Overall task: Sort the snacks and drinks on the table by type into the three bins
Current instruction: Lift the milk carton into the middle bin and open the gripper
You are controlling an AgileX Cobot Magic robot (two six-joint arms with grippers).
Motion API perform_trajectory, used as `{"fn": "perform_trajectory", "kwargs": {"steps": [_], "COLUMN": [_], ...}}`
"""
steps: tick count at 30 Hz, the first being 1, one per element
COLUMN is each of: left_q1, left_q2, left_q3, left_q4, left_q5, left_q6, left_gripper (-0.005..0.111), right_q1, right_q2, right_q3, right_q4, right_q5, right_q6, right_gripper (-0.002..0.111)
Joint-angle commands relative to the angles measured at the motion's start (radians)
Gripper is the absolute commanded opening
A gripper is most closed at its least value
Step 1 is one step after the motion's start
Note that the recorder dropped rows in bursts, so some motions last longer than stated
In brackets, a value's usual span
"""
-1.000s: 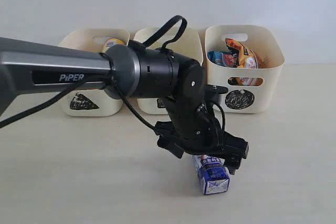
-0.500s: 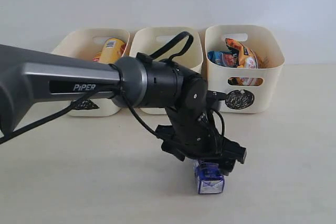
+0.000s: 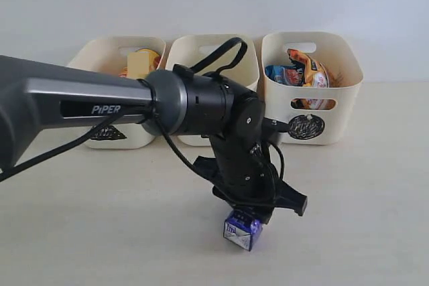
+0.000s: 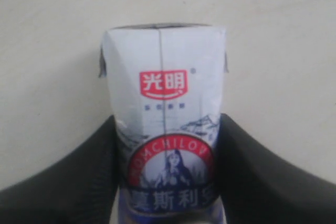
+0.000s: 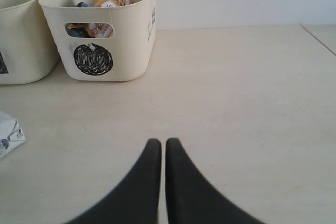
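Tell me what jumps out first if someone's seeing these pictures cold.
A big black arm sweeps across the exterior view from the left, and its left gripper is clamped on a white and blue carton low in the middle. Behind it, three cream bins stand in a row, and the circle-marked bin on the right is stuffed with snack bags.

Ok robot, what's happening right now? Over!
Left gripper shut on white and blue carton, on table. Right gripper shut, empty. Left arm hides middle bin's mark.

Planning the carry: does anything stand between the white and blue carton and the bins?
Nothing visible does. The left hand clasps the carton; the table toward the bins looks bare, though the arm hides part.
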Motion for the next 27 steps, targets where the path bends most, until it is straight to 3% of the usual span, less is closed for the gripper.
{"fn": "perform_trajectory", "kwargs": {"steps": [1, 6, 11, 18, 27], "left_q1": [-0.003, 0.005, 0.038, 0.124, 0.247], "left_q2": [-0.063, -0.165, -0.274, -0.362, -0.327], "left_q3": [-0.004, -0.004, -0.004, -0.004, -0.004], "left_q4": [0.008, 0.019, 0.045, 0.131, 0.15], "left_q5": [0.041, 0.066, -0.007, -0.186, -0.457], "left_q6": [0.074, 0.172, 0.191, 0.185, 0.185], "left_gripper": [0.004, 0.004, 0.004, 0.004, 0.004], "right_q1": [-0.003, -0.003, -0.003, -0.003, -0.003], "right_q2": [-0.005, -0.005, -0.005, -0.005, -0.005], "right_q3": [0.004, 0.004, 0.004, 0.004, 0.004], "right_q4": [0.001, 0.001, 0.001, 0.001, 0.001], "right_q5": [-0.004, -0.004, -0.004, -0.006, -0.006], "right_q6": [0.0, 0.0, 0.0, 0.0, 0.0], "right_gripper": [0.0, 0.0, 0.0, 0.0, 0.0]}}
